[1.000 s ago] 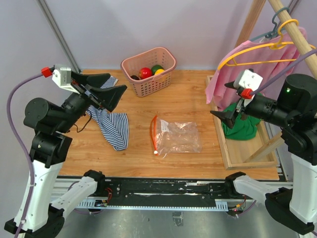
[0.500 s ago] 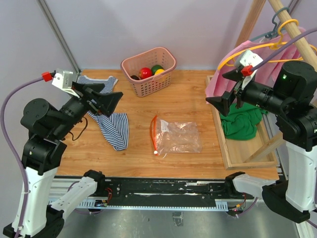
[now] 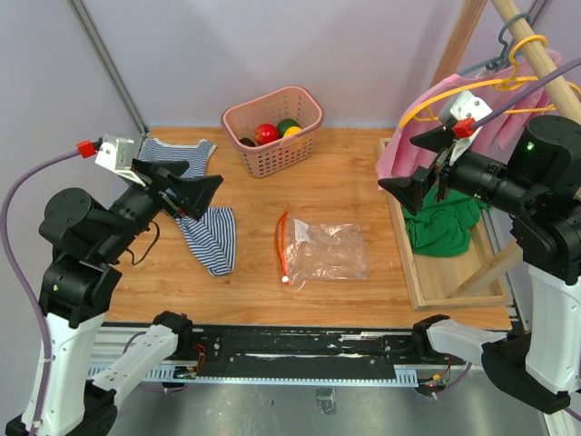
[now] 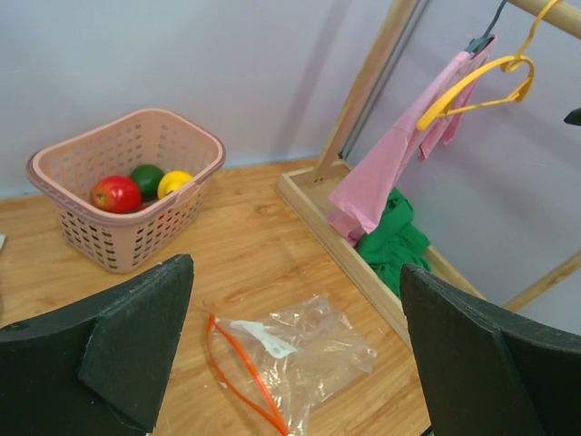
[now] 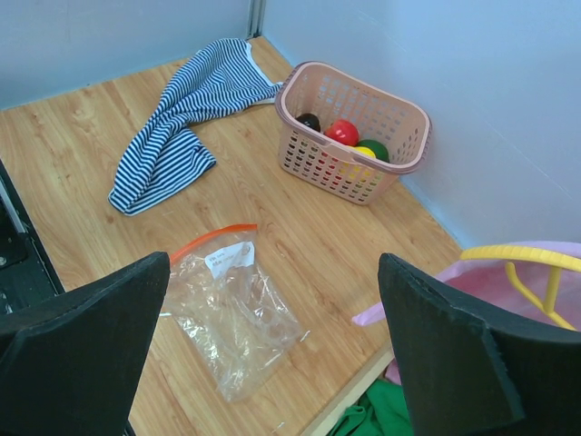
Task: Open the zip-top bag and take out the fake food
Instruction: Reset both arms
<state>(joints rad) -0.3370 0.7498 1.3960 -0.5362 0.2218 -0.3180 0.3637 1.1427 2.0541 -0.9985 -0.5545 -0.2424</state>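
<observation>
Lying flat, zip-top bag (image 3: pixel 327 252) mouth points left.

Bag (image 3: pixel 325 252) central; basket (image 3: pixel 272 159) behind; cloth (image 3: pixel 204 232) left; rack (image 3: pixel 458 298) right.

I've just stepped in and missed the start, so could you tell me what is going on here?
Neither arm is handling anything. The left gripper and the right gripper hang open and empty above the table, one on each side. The zip-top bag lies flat on it between them, apparently empty, and the fake food sits in the pink basket at the back.
</observation>
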